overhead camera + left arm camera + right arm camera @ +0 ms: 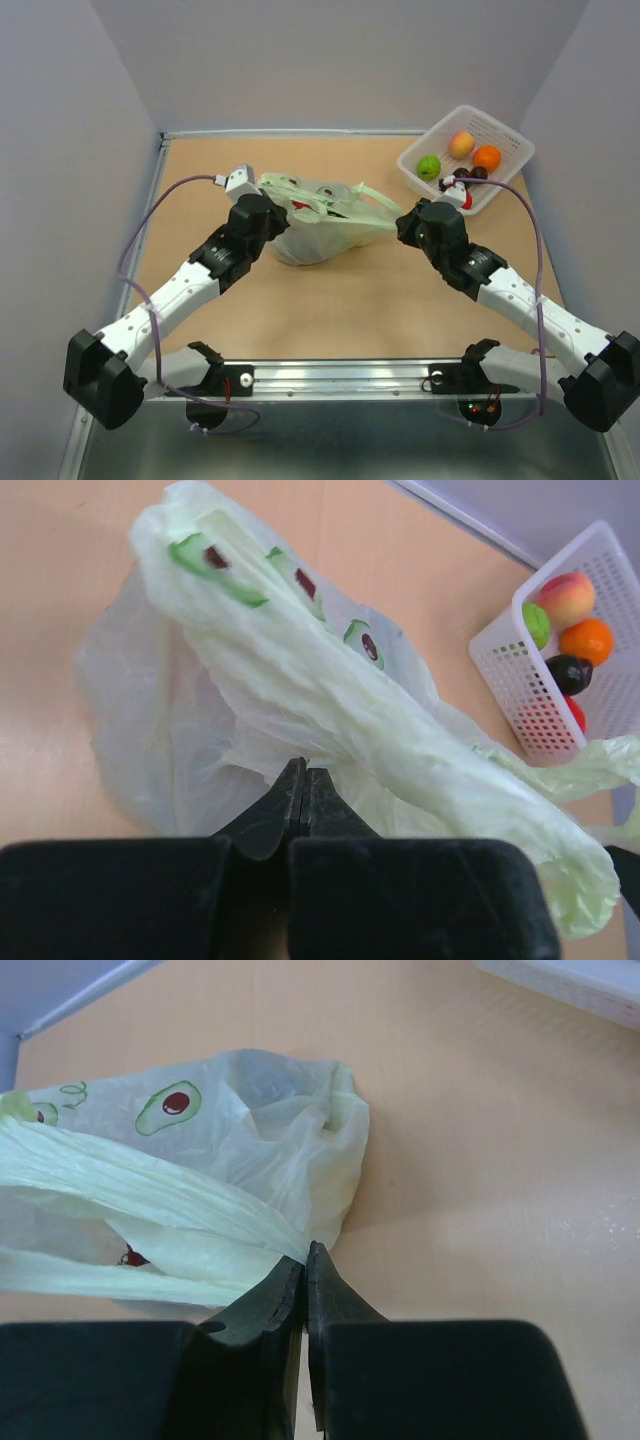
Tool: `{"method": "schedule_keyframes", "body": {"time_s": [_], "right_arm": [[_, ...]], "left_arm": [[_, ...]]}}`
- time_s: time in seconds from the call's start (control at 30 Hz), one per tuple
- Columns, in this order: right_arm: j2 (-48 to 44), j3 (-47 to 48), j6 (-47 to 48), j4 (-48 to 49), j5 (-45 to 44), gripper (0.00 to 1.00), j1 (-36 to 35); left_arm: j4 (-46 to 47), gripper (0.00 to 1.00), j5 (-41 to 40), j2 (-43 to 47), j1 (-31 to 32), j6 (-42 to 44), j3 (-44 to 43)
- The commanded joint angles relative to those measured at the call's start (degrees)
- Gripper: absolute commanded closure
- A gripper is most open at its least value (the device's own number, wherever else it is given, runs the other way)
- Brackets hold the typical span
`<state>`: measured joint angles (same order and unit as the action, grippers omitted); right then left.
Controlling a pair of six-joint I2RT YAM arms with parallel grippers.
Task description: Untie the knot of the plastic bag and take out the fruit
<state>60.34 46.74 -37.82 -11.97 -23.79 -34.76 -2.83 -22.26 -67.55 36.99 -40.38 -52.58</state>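
Note:
The pale green plastic bag (320,235) with avocado prints lies at the table's middle, pulled out between both grippers. My left gripper (276,216) is shut on the bag's left side (300,680). My right gripper (401,224) is shut on a stretched handle strip at the bag's right end (200,1210). I cannot make out a knot. Of the fruit, only a small red patch (130,1257) shows through the bag's mouth; it also shows in the top view (300,205). The rest is hidden in the bag.
A white mesh basket (500,125) stands at the back right, close behind my right gripper. It holds small green (428,166), peach (461,144), orange (487,157) and dark round fruits. It also shows in the left wrist view (520,690). Grey walls enclose the table.

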Motion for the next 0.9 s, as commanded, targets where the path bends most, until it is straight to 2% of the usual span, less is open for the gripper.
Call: {"method": "schedule_keyframes", "body": {"time_s": [0.0,0.1,0.17,0.23,0.27,0.3,0.37,0.4,0.5,0.57,0.7,0.87], "right_arm": [[0.3,-0.6,-3.4,-3.4,-10.8,0.91,1.0],[2.4,0.7,-1.9,-4.5,-9.2,0.89,1.2],[3.7,2.7,4.5,-4.6,-3.5,0.81,1.1],[5.6,7.2,10.4,-4.9,2.1,0.69,1.2],[5.8,8.7,15.8,-5.2,7.3,0.62,1.1],[5.7,12.2,18.5,-5.3,10.1,0.46,1.2],[6.0,16.2,26.1,-6.7,17.4,0.33,1.1],[7.4,18.9,28.0,-7.7,19.4,0.18,1.1],[11.5,29.3,33.8,-13.1,27.2,0.09,0.9],[16.5,35.6,37.1,-16.0,31.5,0.07,-0.5],[23.6,41.2,42.9,-18.0,30.8,0.06,-6.1],[32.9,44.5,45.3,-18.9,27.1,0.06,-10.3]], "left_arm": [[-1.1,1.00,-0.8,9.2,-6.0,-0.5,6.8],[-4.0,1.00,0.1,14.3,-8.2,-0.8,11.7],[-5.2,1.00,1.3,16.6,-9.1,-1.2,14.9],[-6.7,1.00,3.0,17.6,-9.6,-1.5,17.2],[-7.0,1.00,3.8,18.2,-9.5,-1.5,17.9],[-7.4,1.00,4.7,18.4,-9.6,-2.2,18.5],[-7.4,1.00,6.5,19.1,-9.6,-2.6,20.1],[-7.4,1.00,6.9,19.2,-9.6,-2.8,20.4],[-7.4,1.00,7.4,20.2,-9.5,-2.8,20.8],[-7.4,1.00,7.8,20.4,-9.6,-2.2,20.5],[-7.7,1.00,8.2,20.0,-9.6,-1.5,19.6],[-8.0,1.00,8.5,20.5,-9.6,-1.3,19.5]]}}
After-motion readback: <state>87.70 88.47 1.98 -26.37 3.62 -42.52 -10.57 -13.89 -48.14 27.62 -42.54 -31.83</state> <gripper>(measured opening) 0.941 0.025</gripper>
